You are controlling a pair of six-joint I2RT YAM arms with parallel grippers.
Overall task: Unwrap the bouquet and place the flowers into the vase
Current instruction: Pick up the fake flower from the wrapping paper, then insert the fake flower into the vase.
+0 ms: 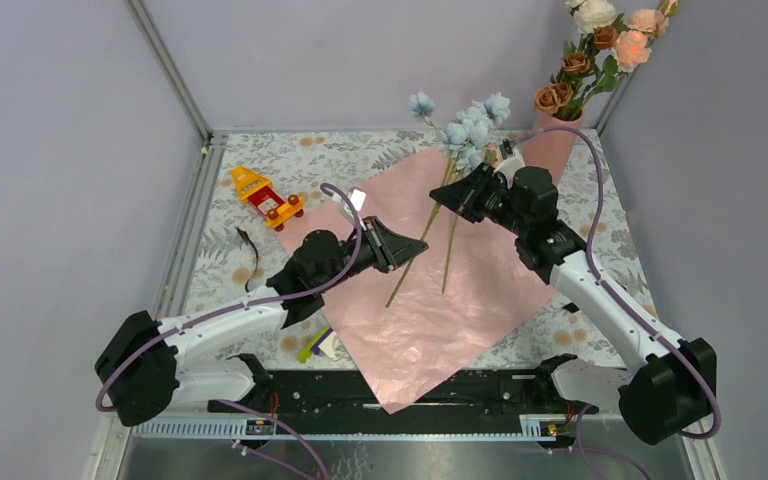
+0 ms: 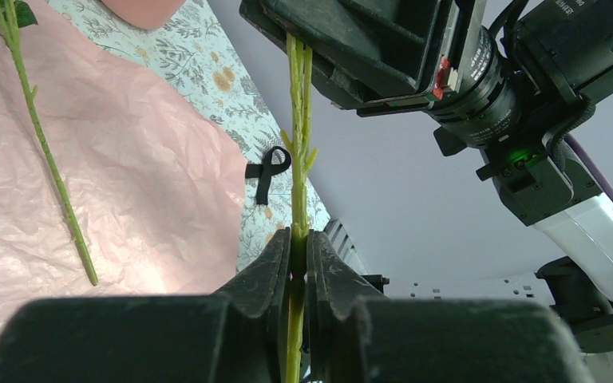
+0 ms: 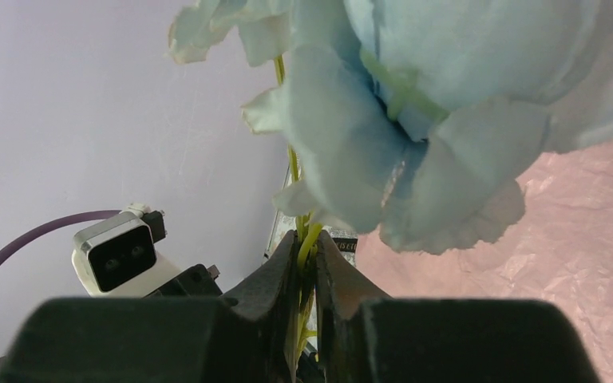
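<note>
The bouquet lies unwrapped: its pink paper (image 1: 430, 300) is spread flat on the table. Pale blue flowers (image 1: 470, 130) are held up above it by both grippers. My right gripper (image 1: 452, 196) is shut on their green stems just under the blooms (image 3: 415, 120). My left gripper (image 1: 407, 246) is shut lower down on one stem (image 2: 298, 144). A second stem (image 1: 449, 255) lies on the paper, free of the left gripper. The salmon vase (image 1: 552, 148) stands at the back right, holding peach, cream and rust flowers (image 1: 600, 45).
A black ribbon (image 1: 248, 255) lies on the floral cloth at the left. A yellow and red toy (image 1: 265, 195) sits behind it. Small loose items (image 1: 320, 345) lie by the paper's near left edge. Grey walls close in the back and sides.
</note>
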